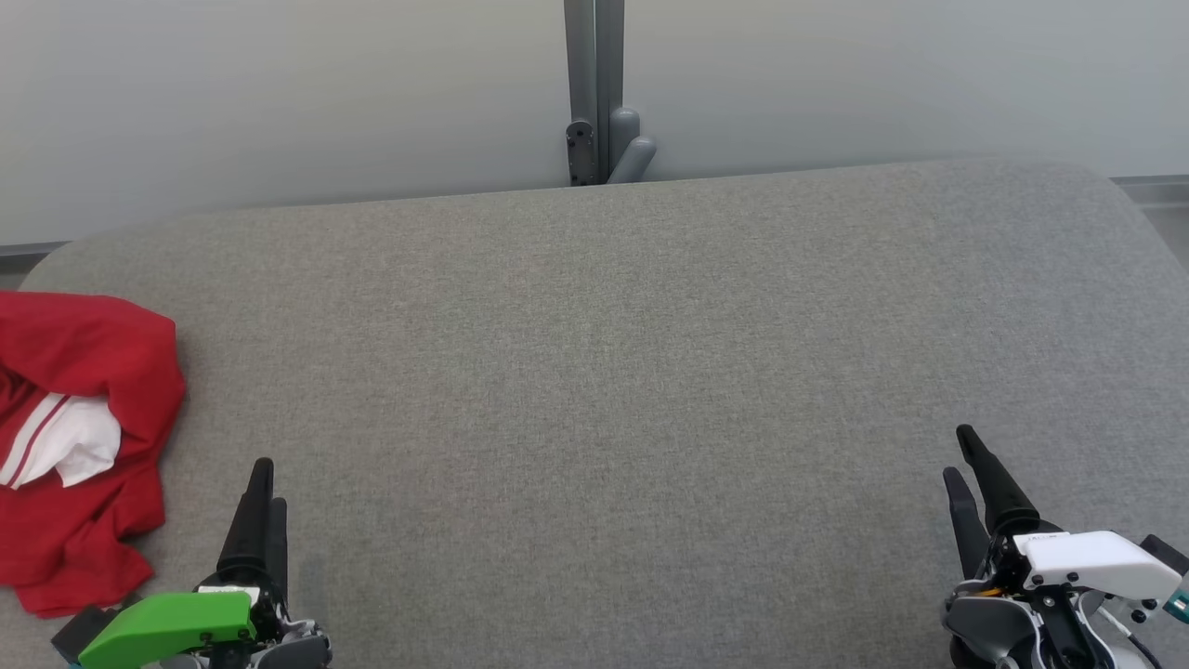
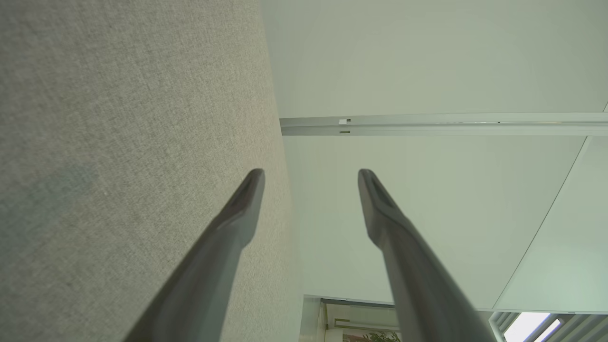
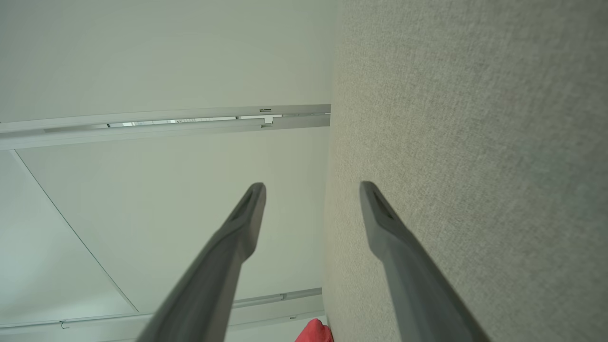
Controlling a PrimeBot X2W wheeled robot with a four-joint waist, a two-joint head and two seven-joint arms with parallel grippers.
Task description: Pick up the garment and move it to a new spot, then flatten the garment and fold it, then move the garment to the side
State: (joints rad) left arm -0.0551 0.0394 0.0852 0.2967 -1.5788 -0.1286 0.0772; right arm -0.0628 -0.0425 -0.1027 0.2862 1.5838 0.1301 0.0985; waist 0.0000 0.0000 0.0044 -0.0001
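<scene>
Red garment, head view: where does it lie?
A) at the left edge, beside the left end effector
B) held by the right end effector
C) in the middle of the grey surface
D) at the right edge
A: the red garment lies crumpled at the left edge of the grey surface, just left of the left end effector.

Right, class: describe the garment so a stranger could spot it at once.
Start from the wide grey table top. At its left edge, beside the left gripper, lies the crumpled garment. It alone is red, with a white striped patch.
</scene>
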